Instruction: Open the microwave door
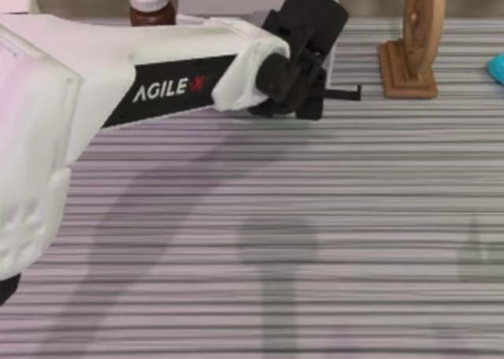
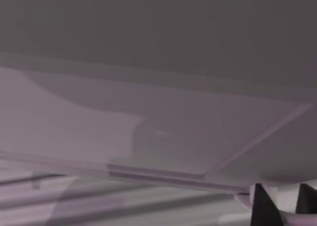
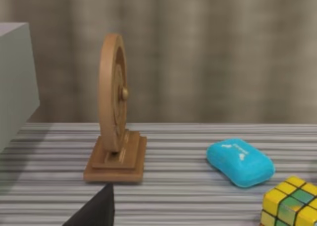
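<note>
One arm is at work: the left gripper is reached to the microwave at the table's far edge, its opening not discernible. Farther right, a wooden wheel ornament is seen.

Top cam looks down at a slant on the striped table, fairly close in. Left wrist cam sits almost against the microwave door (grey panel fills it). Right wrist cam looks low across the table toward its far edge, sharing the wooden wheel stand with the top cam.
</note>
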Controlling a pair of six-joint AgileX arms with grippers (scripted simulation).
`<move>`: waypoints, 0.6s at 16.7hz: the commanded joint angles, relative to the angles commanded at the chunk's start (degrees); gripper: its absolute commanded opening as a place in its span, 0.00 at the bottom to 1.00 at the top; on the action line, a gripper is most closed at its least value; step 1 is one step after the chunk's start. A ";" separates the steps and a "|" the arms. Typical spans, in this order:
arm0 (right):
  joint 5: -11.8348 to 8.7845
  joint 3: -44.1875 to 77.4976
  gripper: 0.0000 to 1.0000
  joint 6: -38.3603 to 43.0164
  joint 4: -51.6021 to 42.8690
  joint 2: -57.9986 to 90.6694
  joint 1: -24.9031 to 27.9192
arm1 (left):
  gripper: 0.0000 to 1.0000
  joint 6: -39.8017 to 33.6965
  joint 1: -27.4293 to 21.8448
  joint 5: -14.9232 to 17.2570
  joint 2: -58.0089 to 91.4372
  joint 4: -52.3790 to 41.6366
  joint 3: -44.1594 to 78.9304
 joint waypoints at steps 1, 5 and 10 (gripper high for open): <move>0.00 0.00 1.00 0.00 0.00 0.00 0.00 | 0.00 0.00 0.00 0.00 0.00 0.00 0.00; 0.00 0.00 1.00 0.00 0.00 0.00 0.00 | 0.00 0.00 0.00 0.00 0.00 0.00 0.00; 0.00 0.00 1.00 0.00 0.00 0.00 0.00 | 0.00 -0.08 -0.48 0.45 0.21 0.11 -0.26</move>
